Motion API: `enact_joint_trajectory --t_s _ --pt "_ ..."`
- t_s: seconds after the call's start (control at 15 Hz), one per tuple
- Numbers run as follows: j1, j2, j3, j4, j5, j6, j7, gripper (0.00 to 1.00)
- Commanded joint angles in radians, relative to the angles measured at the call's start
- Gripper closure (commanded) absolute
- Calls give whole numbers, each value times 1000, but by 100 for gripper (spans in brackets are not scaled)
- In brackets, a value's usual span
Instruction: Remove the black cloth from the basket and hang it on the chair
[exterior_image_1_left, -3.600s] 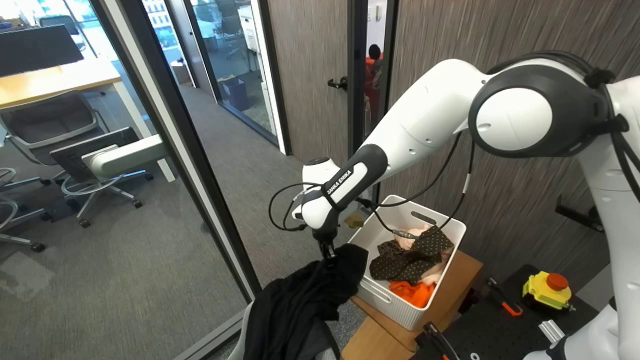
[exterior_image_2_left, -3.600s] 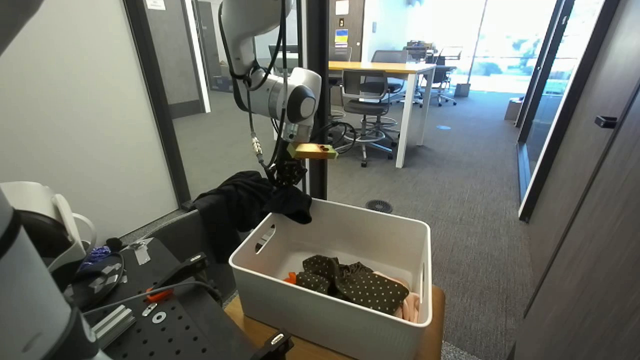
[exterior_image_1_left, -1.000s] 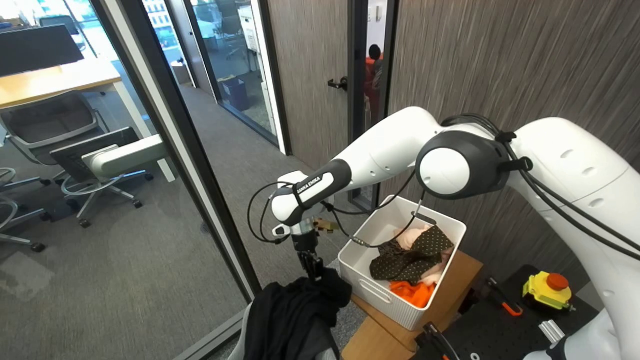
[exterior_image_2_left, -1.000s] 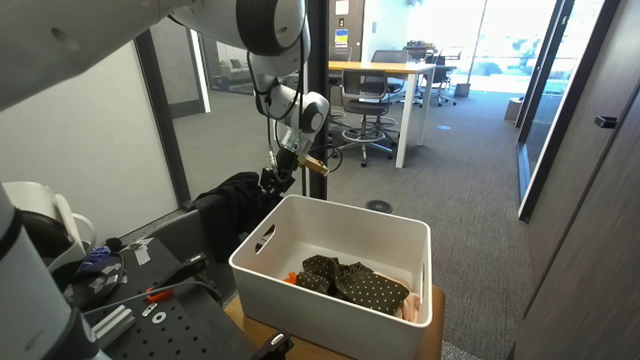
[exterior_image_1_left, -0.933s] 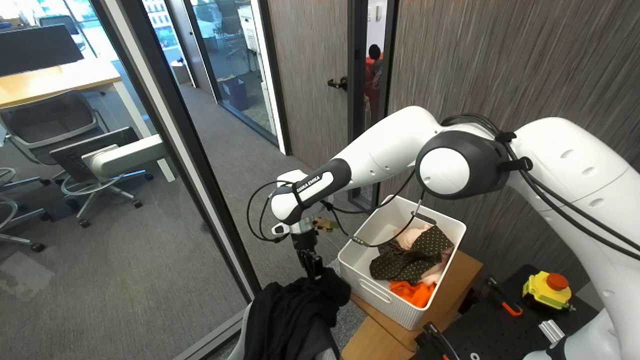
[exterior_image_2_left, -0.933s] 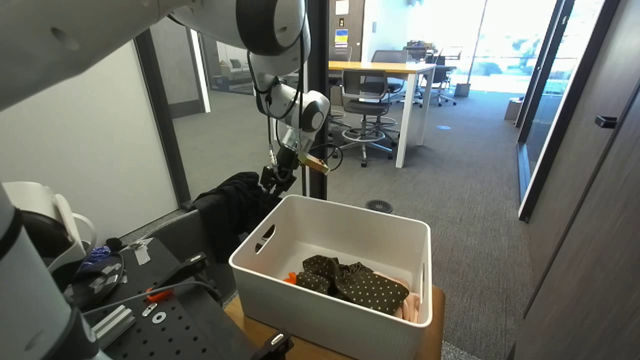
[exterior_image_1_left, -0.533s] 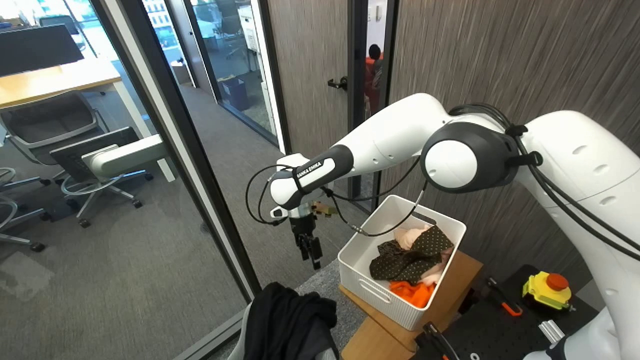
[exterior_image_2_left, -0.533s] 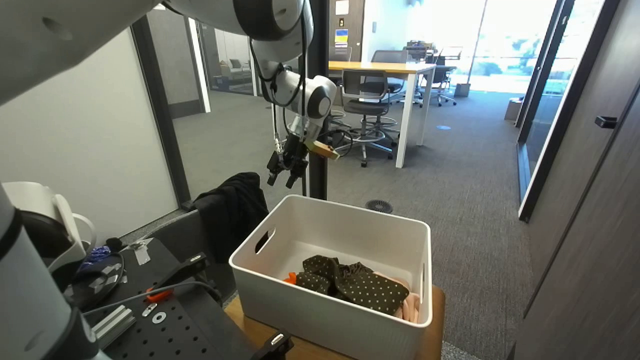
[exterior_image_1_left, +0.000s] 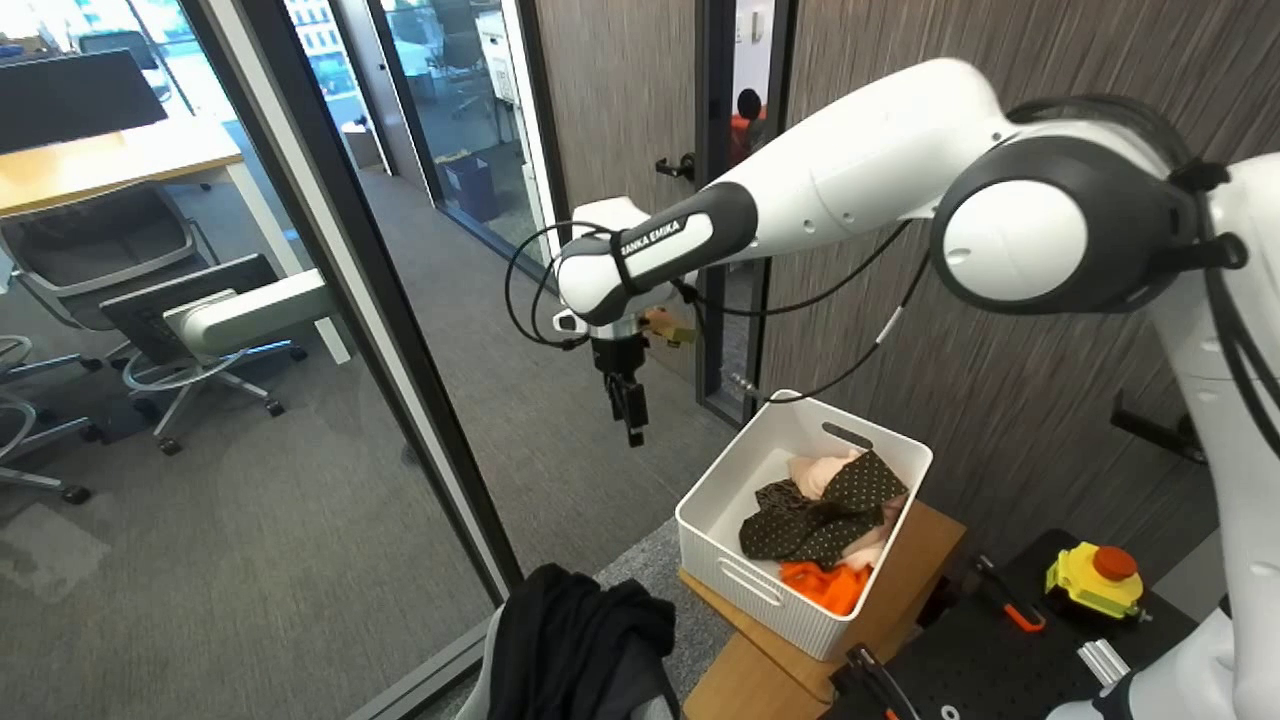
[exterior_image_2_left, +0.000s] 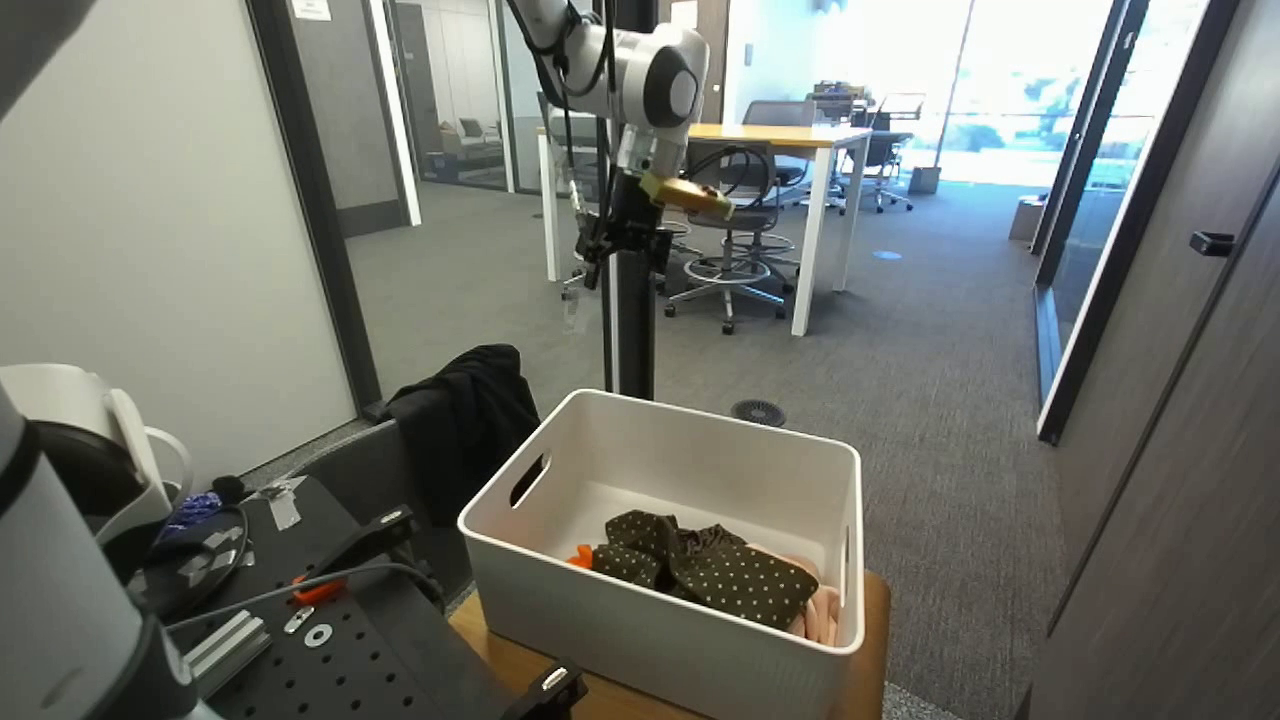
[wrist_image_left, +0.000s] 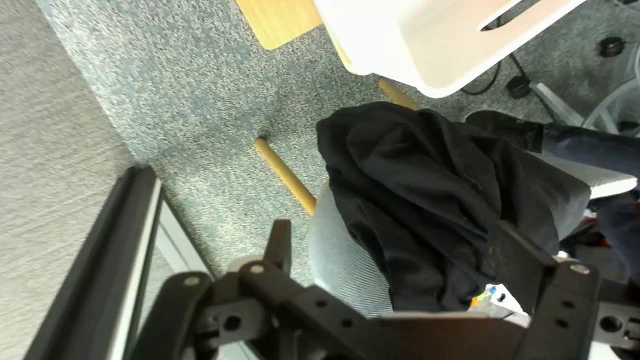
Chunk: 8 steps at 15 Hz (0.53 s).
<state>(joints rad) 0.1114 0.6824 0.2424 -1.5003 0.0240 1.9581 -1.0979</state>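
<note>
The black cloth (exterior_image_1_left: 585, 640) lies draped over the backrest of the grey chair (wrist_image_left: 345, 255), its folds hanging down, as both exterior views and the wrist view show. Well above and away from it, my gripper (exterior_image_2_left: 626, 280) points downward with nothing in its grasp. In the wrist view the fingers (wrist_image_left: 279, 245) stand wide apart, and the cloth appears below, beyond them. The white basket (exterior_image_2_left: 640, 620) stands beside the chair. It holds a dark polka-dot cloth (exterior_image_1_left: 820, 520), a pale pink cloth (exterior_image_1_left: 822, 475) and an orange cloth (exterior_image_1_left: 830, 587).
A wooden stool (exterior_image_1_left: 925, 545) carries the basket. Near the arm's base, a black perforated table (exterior_image_2_left: 340, 680) holds clamps and a yellow box with a red button (exterior_image_1_left: 1095, 580). A glass partition with a dark frame post (exterior_image_1_left: 400, 370) runs close behind the chair.
My gripper lowered the cloth's end from the basket's edge to the chair, opened and let go, then rose well clear. The cloth stays on the chair; the basket has not moved.
</note>
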Motion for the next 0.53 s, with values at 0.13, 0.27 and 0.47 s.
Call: enact_joint_trajectory --t_s 0.13,0.27,0.47 --pt "-24 -361 -45 -321 8 107 204 0" --pt "-29 -473 -57 -411 12 117 282 0" --pt "-40 -641 -73 -535 44 98 381 0"
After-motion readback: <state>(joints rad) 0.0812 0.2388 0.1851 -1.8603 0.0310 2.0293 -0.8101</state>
